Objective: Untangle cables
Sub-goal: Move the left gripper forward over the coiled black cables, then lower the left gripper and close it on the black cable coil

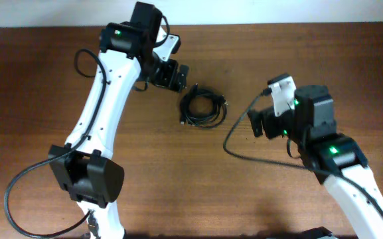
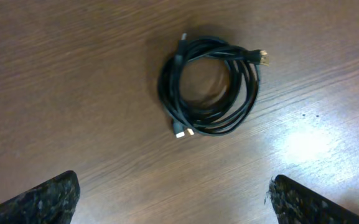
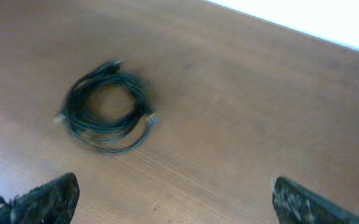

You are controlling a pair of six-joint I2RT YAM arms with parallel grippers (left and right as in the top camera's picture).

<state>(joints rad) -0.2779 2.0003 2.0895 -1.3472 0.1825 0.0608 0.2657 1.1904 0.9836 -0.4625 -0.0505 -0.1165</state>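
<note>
The cables (image 1: 203, 107) lie as one small coiled bundle of thin black cords on the wooden table, between the two arms. In the left wrist view the cables (image 2: 168, 93) form a ring with small plug ends sticking out at the top and lower left. The right wrist view shows the cables (image 3: 98, 134) blurred, at the upper left. My left gripper (image 1: 176, 78) hovers just up-left of the coil, open and empty (image 2: 174, 180). My right gripper (image 1: 256, 123) is to the right of the coil, apart from it, also open and empty (image 3: 174, 180).
A thick black wire (image 1: 234, 143) loops out from the right arm toward the table's middle. Another thick wire (image 1: 18, 192) curves round the left arm's base. The table's far edge meets a white wall (image 1: 277, 10).
</note>
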